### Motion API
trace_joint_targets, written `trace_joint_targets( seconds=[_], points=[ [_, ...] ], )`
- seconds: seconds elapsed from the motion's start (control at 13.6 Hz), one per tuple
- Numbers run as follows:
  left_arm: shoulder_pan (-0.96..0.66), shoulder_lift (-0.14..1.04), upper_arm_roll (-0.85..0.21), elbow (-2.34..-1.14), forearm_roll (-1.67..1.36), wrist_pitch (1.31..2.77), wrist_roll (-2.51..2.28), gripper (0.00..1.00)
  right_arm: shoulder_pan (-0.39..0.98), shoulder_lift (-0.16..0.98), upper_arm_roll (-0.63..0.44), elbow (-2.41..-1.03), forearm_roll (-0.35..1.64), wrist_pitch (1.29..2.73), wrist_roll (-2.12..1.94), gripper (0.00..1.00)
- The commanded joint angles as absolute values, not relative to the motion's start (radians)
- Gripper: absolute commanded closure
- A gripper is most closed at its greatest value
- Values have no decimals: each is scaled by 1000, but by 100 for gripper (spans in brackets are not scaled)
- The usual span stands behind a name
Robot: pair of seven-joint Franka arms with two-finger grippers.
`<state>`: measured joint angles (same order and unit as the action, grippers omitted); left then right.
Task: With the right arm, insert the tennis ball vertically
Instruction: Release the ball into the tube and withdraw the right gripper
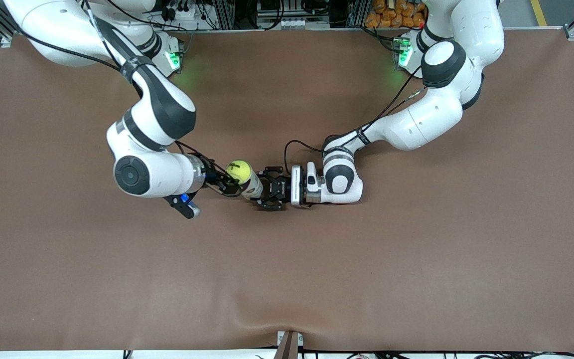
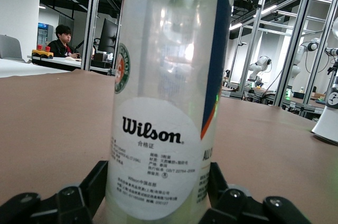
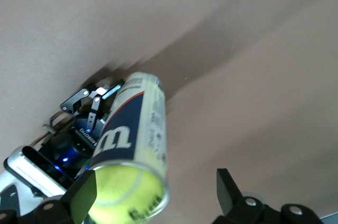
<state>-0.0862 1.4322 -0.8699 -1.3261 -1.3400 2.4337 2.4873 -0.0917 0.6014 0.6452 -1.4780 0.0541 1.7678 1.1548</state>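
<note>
Fingers of my right claw [image 1: 228,182] stand wide apart over the tennis ball [image 1: 237,171], which sits in the mouth of the upright clear can [image 1: 250,185]. My left claw [image 1: 269,193] flanks the can's base low on the brown desk [image 1: 416,259]; I cannot tell whether it grips.

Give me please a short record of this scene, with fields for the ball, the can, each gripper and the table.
ball: yellow tennis ball sits in the open top of the can
can: clear Wilson can stands upright on the table, near its middle
left gripper: left gripper low at the can's base, one of its fingers on each side of the can
right gripper: right gripper over the can's top, fingers open, holding nothing
table: brown table, nothing else seen on it
</note>
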Motion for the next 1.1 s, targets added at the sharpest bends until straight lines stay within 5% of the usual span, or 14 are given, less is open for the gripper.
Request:
trace_joint_targets(
  seconds=[0.0, 0.44, 1.03],
  points=[
    [-87, 1414, -838, -1328, -1376, 2422, 2505, 12, -164, 577, 655, -1483, 46, 1715, 1074, 0],
    [-81, 1398, -839, -1331, -1381, 2422, 2503, 0, -279, 494, 579, -1539, 29, 1667, 709, 0],
    [15, 1287, -839, -1488, -1396, 2428, 2442, 0, -134, 325, 151, -1559, 35, 1595, 154, 0]
  ],
)
